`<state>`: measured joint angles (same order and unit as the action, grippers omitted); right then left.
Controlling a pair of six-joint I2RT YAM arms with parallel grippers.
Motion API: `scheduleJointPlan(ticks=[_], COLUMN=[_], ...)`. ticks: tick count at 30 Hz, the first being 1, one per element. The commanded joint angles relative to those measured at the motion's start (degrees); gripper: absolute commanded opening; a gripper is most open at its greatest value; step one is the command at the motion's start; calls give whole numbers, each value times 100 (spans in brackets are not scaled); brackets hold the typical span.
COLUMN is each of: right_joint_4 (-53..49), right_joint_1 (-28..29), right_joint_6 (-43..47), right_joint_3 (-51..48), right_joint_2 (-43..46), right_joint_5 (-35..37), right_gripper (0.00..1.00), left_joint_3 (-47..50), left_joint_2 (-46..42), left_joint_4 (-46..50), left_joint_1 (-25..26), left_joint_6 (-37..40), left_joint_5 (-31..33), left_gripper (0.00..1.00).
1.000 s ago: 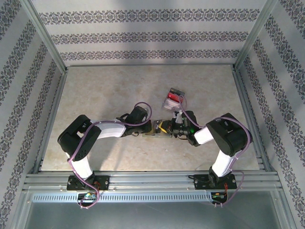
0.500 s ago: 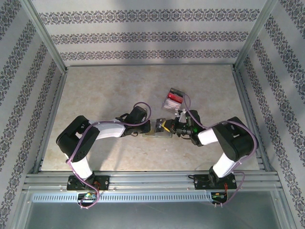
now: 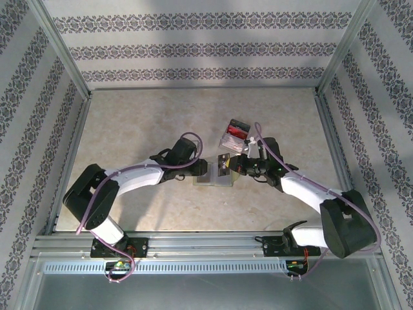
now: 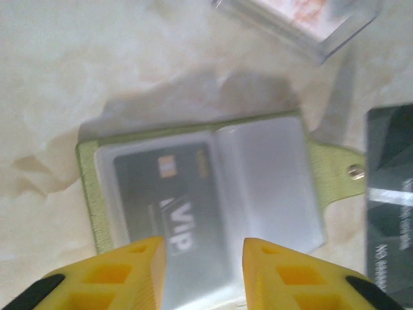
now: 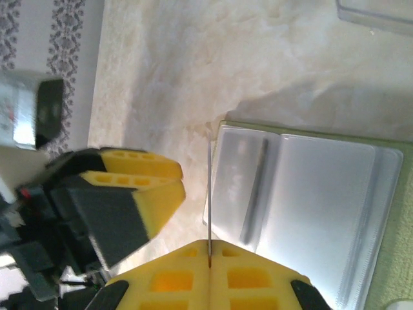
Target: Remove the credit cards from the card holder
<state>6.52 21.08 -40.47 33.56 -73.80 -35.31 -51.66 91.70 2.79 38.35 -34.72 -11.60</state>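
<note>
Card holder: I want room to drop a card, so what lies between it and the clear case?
Bare table, shadowed, lies between the holder and the clear case, as the left wrist view shows.

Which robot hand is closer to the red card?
The right hand. It is just on the near side of the red card, pinching a dark card. The left hand is farther away, over the card holder.

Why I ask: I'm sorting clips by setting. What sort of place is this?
Probably a robotics lab test cell: an aluminium frame encloses the table, patterned wallpaper panels form the walls, and two arms are bolted to a rail at the near edge.
</note>
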Motion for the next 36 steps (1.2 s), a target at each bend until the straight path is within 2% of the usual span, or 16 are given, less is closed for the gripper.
scheduleJointPlan(ticks=[1, 8, 12, 19, 22, 26, 34, 36], right_joint_4=[-1037, -1487, -1448, -1248, -1148, -762, -377, -169], right_joint_1=[-78, -69, -54, 14, 23, 27, -9, -46], right_joint_6=[1020, 1777, 1921, 1909, 1878, 1681, 1410, 1256], right_joint_3=[381, 804, 930, 1019, 1023, 977, 884, 775], right_joint_2=[164, 169, 121, 106, 118, 146, 253, 317], right_joint_5=[-214, -818, -1436, -2222, -2312, -2462, -2522, -2517], right_gripper=[1, 1, 1, 3, 3, 3, 3, 8], left_joint_3=[-232, -230, -183, -90, -29, 115, 521, 539], left_joint_2=[-385, -816, -807, -741, -748, -707, -595, -664], left_joint_4=[248, 62, -68, -617, -930, -1462, -3126, -3245], left_joint_1=[-91, -437, -543, -622, -627, -627, -670, -701], left_joint_6=[629, 1283, 1339, 1113, 943, 592, -486, -558], left_joint_5=[-133, -1380, -2005, -2870, -3147, -3521, -4049, -4040], left_gripper=[42, 59, 68, 68, 63, 51, 13, 5])
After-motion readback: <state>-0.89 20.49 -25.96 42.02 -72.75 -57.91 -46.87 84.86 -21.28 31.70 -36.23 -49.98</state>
